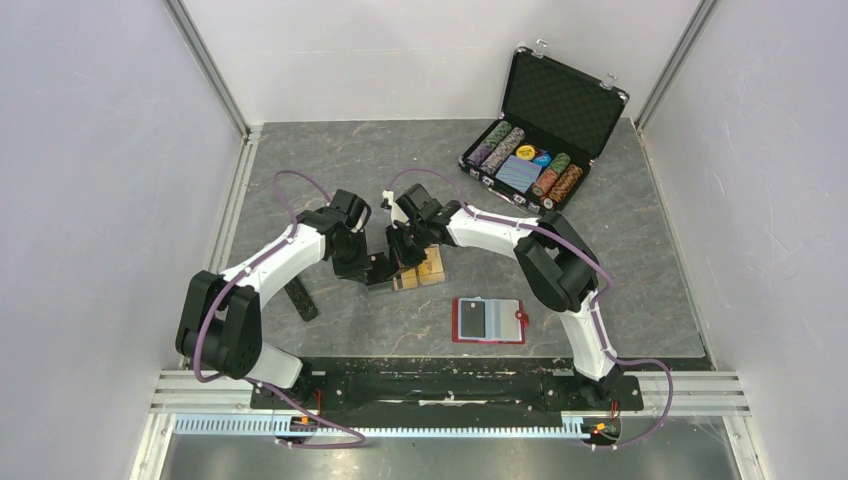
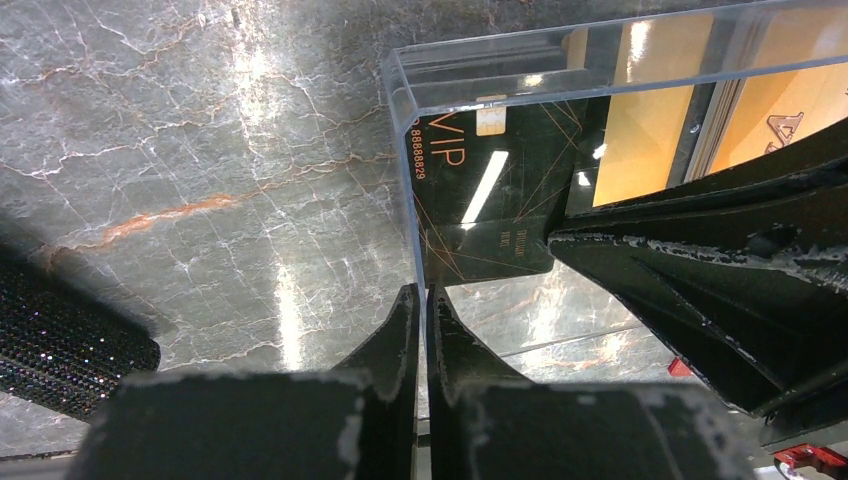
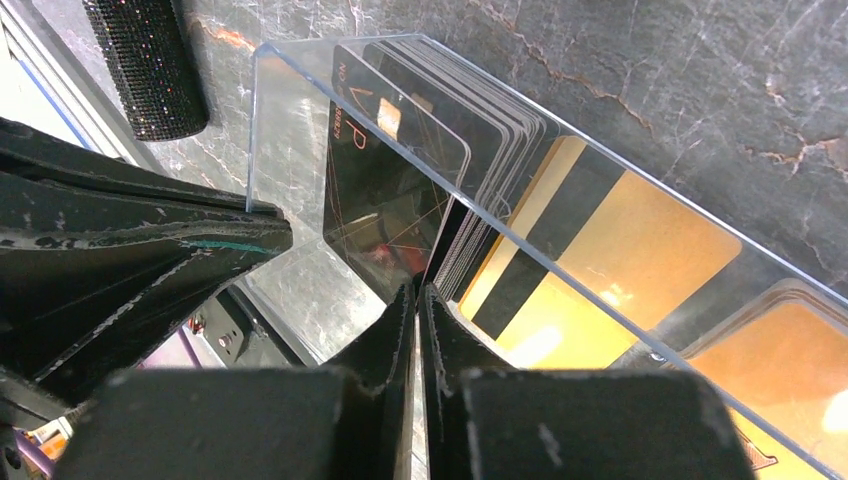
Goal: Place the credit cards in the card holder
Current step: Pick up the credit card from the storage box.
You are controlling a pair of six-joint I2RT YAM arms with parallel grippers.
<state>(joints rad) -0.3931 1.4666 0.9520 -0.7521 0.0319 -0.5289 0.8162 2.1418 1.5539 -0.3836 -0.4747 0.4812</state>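
Grey marble table, white walls; chip case at one o'clock, wallet at six. Clenched: left claw on the tray wall, right claw on a card.

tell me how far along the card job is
Done: the card holder lies open near the front edge, ready. In hand: the left gripper is shut on the wall of the clear tray, and the right gripper seems shut on a black card standing in it. Left: the other credit cards seen are in the tray; the holder holds one black card.
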